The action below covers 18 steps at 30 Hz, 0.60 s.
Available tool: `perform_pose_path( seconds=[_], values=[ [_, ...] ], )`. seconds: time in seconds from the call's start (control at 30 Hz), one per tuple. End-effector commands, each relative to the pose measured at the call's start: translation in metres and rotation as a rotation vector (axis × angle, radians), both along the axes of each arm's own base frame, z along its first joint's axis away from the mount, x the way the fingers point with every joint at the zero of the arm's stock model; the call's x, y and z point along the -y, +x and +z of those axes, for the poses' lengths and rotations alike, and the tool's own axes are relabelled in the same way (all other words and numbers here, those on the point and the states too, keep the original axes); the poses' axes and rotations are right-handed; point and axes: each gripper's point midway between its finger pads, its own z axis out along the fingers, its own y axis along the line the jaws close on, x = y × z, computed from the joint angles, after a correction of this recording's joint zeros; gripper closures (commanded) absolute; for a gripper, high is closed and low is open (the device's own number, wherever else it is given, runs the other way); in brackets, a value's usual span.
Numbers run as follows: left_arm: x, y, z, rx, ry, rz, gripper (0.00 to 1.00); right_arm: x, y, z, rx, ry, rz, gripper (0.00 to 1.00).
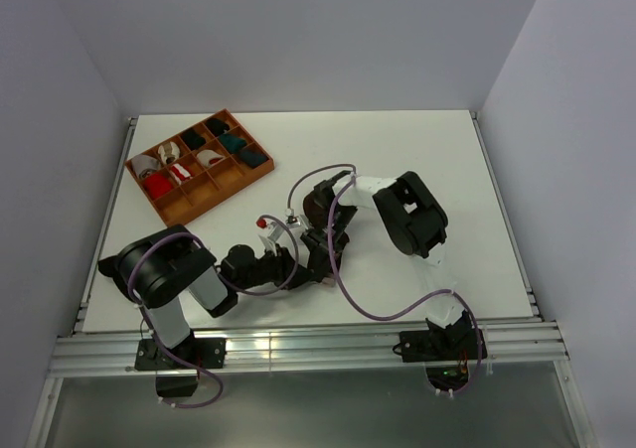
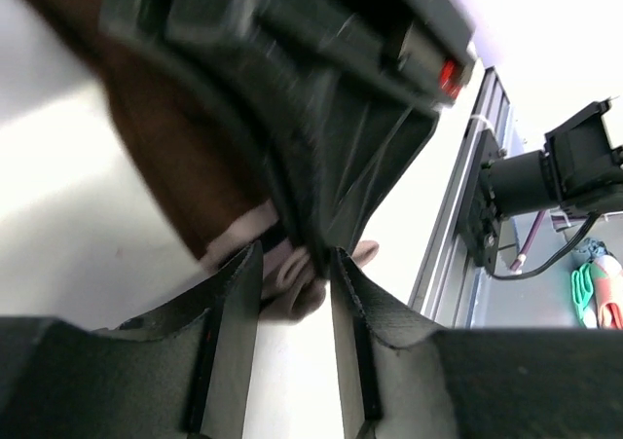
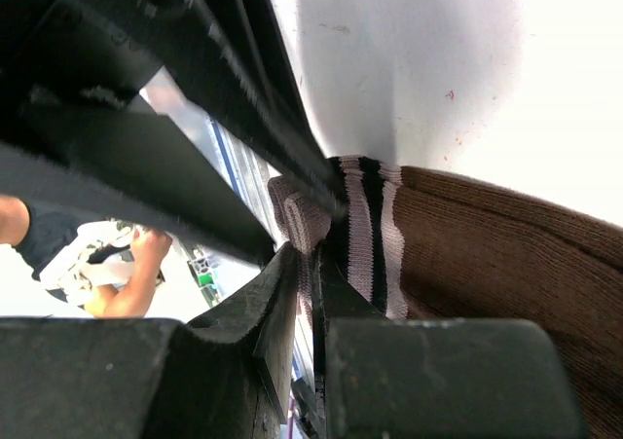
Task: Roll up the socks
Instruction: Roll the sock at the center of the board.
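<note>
The dark brown socks (image 1: pixel 311 210) lie mid-table under both grippers. In the right wrist view their brown body (image 3: pixel 506 264) runs right and the pale pinkish striped cuff (image 3: pixel 362 227) sits at my fingertips. My right gripper (image 3: pixel 313 275) is shut on the cuff edge, with thin fabric between its jaws. My left gripper (image 2: pixel 289 275) comes from the opposite side. Its jaws stand narrowly apart and close on a folded part of the cuff (image 2: pixel 282 275), right beside the right gripper's fingertip. The brown sock body (image 2: pixel 185 166) lies beyond. Both grippers meet in the top view, left (image 1: pixel 318 261) and right (image 1: pixel 326 237).
An orange compartment tray (image 1: pixel 189 208) with red, white, teal and dark sock bundles stands at the back left. The table's metal rail (image 2: pixel 465 215) and the right arm's base (image 2: pixel 574 166) are close at the near edge. A purple cable (image 1: pixel 368 309) loops across the table.
</note>
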Motion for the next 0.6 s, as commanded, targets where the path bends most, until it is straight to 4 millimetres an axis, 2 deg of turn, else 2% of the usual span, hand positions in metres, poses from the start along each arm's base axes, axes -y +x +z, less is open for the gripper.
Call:
perform_pose_path(
  seconds=[0.0, 0.27, 0.57],
  values=[
    [-0.001, 0.003, 0.029, 0.109, -0.096, -0.002, 0.6, -0.002, 0.007, 0.004, -0.003, 0.016, -0.017, 0.95],
    [-0.005, 0.006, 0.026, 0.094, -0.092, 0.002, 0.59, 0.0, 0.009, 0.003, -0.004, 0.012, -0.024, 0.95],
    [0.003, 0.013, 0.032, 0.107, -0.102, -0.003, 0.57, 0.0, 0.008, 0.004, -0.009, 0.014, -0.019, 0.95]
  ],
)
